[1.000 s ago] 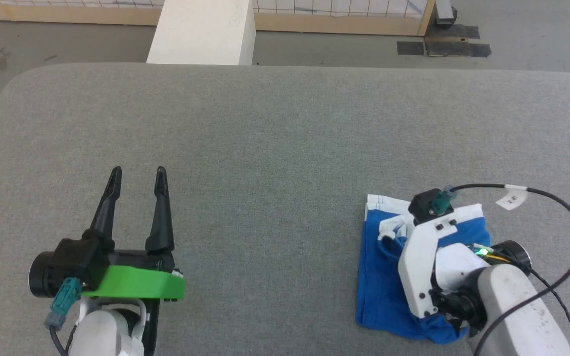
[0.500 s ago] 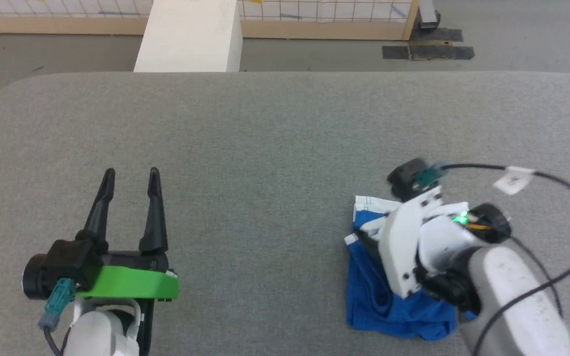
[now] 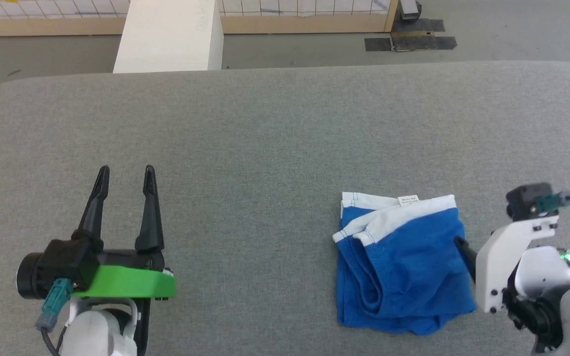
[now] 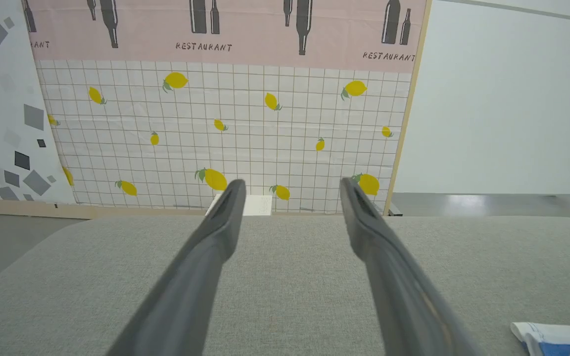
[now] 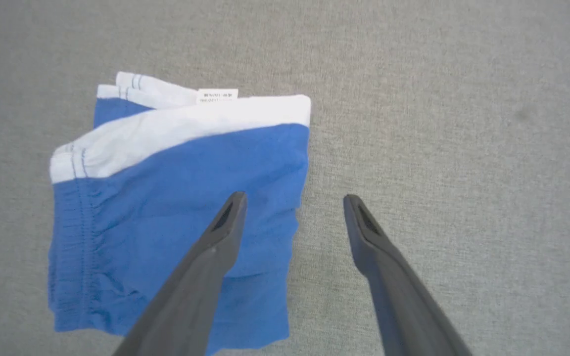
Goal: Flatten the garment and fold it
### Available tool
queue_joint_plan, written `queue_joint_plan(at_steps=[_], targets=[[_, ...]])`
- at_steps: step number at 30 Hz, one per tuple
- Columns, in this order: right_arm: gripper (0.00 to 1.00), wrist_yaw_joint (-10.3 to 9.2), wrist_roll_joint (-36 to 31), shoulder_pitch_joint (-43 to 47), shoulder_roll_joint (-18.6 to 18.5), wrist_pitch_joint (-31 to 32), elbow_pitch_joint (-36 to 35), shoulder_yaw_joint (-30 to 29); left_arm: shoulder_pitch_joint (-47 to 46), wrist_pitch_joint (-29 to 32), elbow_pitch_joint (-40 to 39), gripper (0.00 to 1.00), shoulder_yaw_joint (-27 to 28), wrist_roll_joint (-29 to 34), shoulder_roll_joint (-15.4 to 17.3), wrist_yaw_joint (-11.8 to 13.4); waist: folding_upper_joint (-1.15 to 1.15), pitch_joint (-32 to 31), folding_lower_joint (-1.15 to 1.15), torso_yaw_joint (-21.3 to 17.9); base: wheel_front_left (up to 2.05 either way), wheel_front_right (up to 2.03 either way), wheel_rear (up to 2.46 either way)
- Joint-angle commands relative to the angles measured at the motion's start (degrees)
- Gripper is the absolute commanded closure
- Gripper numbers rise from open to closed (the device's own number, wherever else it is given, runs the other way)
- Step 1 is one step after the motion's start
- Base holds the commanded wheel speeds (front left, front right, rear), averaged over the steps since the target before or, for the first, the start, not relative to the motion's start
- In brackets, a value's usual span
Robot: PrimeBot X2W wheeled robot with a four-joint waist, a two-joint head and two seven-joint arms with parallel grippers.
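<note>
**Royal blue shorts** lie folded into a rough square on the right-hand part of a grey, cloth-covered worktop, toward its near edge. The white band runs along the far side of the bundle, stepped in offset layers at the left corner. A small white tag pokes out at the far edge. The near edge is rumpled, and a soft fold runs down the left side of the blue cloth.

The robot's right hand sits at the bundle's right edge, its two long dark fingers spread apart with nothing between them. In the right wrist view one finger shows over the blue fabric and the other over bare grey worktop, with the shorts' right edge falling between the two. The finger over the cloth does not touch it.

The left hand, on a green mount, hangs over the worktop's left part, well apart from the shorts. Its fingers point away from the robot and are likewise spread and empty. A white-and-blue corner of the shorts shows at the bottom right of the left wrist view.

Beyond the worktop are a white block, black tape patches on the floor, and a white grid backdrop printed with yellow lemons. Above the backdrop is a pink strip lettered "RESTAURANT".
</note>
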Motion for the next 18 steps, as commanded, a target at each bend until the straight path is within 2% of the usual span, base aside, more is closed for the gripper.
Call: queue_joint_plan(at_steps=[1, 13, 14, 15, 16, 18], targets=[[0.00, -0.09, -0.3, 0.6, 0.5, -0.4, 1.0, 0.2, -0.2, -0.3, -0.2, 0.00, 0.0, 0.2, -0.2, -0.5, 0.00, 0.4, 0.00, 0.1, 0.00, 0.00, 0.00], [0.00, -0.09, -2.6, -0.6, 0.4, -4.1, 15.2, 3.7, -0.8, -0.3, 0.3, 0.00, -0.3, 0.2, -0.2, -0.6, 0.00, 1.3, 0.00, 1.6, 0.00, 0.00, 0.00], [0.59, -0.09, -2.4, -0.8, 0.3, -4.3, 16.0, 3.7, -0.8, -0.3, 0.3, 0.00, -0.2, 0.2, -0.2, -0.6, 0.00, 1.3, 0.00, 1.6, 0.00, 0.00, 0.00], [0.76, -0.09, -2.2, -1.1, -0.1, -4.6, 16.8, 4.1, -0.6, -0.3, 0.4, 0.00, -0.1, 0.2, -0.2, -0.6, 0.00, 1.0, 0.00, 1.4, 0.00, 0.00, 0.00], [1.00, -0.09, -1.9, -1.4, -0.5, -4.8, 17.3, 4.6, -0.5, -0.3, 0.4, 0.00, 0.1, 0.3, -0.2, -0.6, 0.00, 0.9, 0.00, 1.2, 0.00, 0.00, 0.00], [1.00, -0.09, -1.0, -2.1, -1.8, -5.1, 17.9, 5.8, 0.1, -0.3, 0.2, 0.00, 0.7, 0.5, -0.2, -0.5, 0.00, 0.6, 0.00, 0.1, 0.00, 0.00, 0.00]])
